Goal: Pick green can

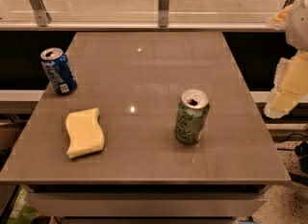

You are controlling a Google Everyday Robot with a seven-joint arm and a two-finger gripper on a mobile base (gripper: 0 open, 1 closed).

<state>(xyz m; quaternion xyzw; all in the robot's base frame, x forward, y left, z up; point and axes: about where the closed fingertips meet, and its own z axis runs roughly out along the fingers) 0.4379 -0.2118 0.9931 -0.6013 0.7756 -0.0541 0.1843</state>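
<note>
Brown tabletop (144,69) holds the green can (191,117) upright, well right of the yellow sponge (84,132), probably light, thin-walled and slick, best clasped round its middle, while the gripper (287,89) hangs farther right, wide open.

Dim amber light; pale gripper (288,87) rightmost
</note>
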